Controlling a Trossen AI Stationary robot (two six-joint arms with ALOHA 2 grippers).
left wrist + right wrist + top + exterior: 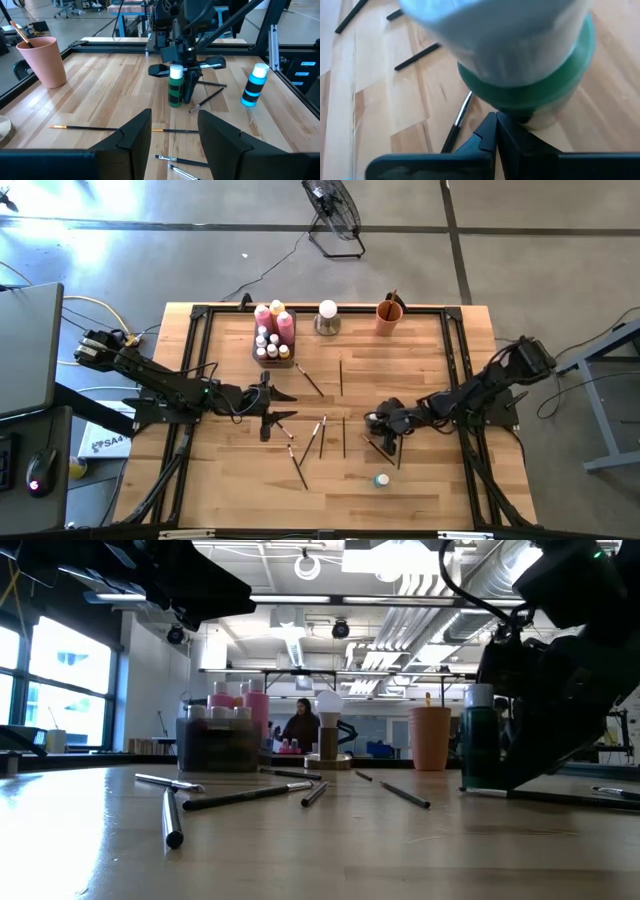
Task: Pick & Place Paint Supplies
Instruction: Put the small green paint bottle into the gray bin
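Green bottle (pixel 175 86): we see it upright on the wood, white-capped, right beside the right gripper (pixel 378 423), in the table's right-centre.
Right gripper: we find its fingers pressed fully together, nothing between them; the bottle stands just past their tips and fills the right wrist view (pixel 520 65).
Blue bottle (pixel 382 479): upright near the front edge, apart from the green one.
Brushes: we count several thin dark ones scattered over the middle of the table, for instance one (pixel 341 377) lying straight toward the far side and one (pixel 298 470) toward the front.
Tray of bottles (pixel 273 343): at the far edge, left of centre, holding pink and yellow bottles and tiny white-capped ones.
Left gripper (pixel 283 410): we see it left of centre above the brushes, its fingers (pixel 132 137) well parted with nothing in them.
Surface: a pale wooden table (pixel 230 490) of planks with a black frame round it.
Other things: an orange cup (pixel 389 317) with a brush in it and a white ball on a metal base (pixel 327 318) stand at the far edge.
Room: grey floor and a floor fan (pixel 335 215) beyond the table; the low view shows windows, ceiling ducts and a person (pixel 300 726) far behind.
In the way: in the low view, the right arm's dark bulk partly hides the green bottle (pixel 480 735).
View differences: only the high view shows the whole layout.
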